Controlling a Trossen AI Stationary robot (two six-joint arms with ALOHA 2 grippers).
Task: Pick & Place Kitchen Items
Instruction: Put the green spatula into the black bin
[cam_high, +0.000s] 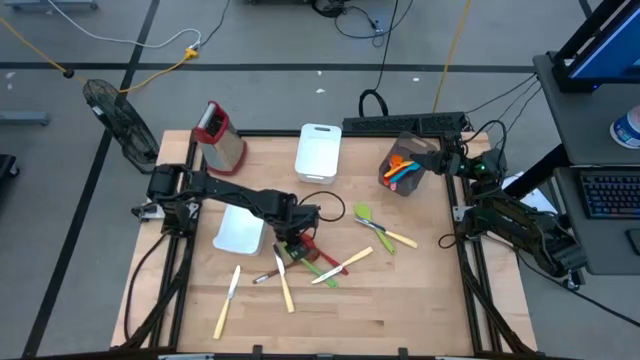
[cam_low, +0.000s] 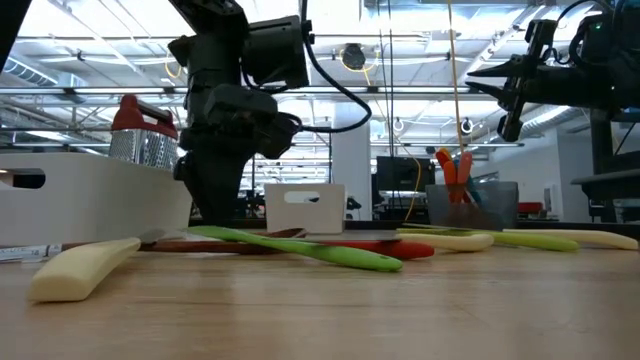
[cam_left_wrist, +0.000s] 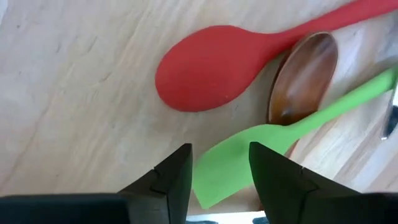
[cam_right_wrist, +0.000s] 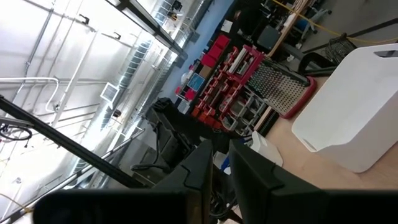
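Note:
My left gripper (cam_high: 293, 243) (cam_left_wrist: 221, 177) is open, low over the pile of utensils at the table's middle. Its fingers stand on either side of the blade of a green spatula (cam_left_wrist: 230, 163) (cam_low: 300, 245); I cannot tell whether they touch it. The spatula lies flat on the table beside a red spoon (cam_left_wrist: 211, 71) (cam_high: 303, 247) and a brown wooden spoon (cam_left_wrist: 305, 78). Cream knives (cam_high: 227, 300) (cam_high: 286, 288) lie nearer the front edge. My right gripper (cam_high: 443, 157) (cam_right_wrist: 221, 171) is shut and empty, raised beside a grey bin (cam_high: 404, 168) holding orange, blue and other utensils.
A white tray (cam_high: 240, 230) lies just left of my left gripper. A white bin (cam_high: 318, 152) and a metal grater with a red top (cam_high: 220, 135) stand at the back. Another green spatula (cam_high: 366, 216) and a cream knife (cam_high: 397, 238) lie right of the middle.

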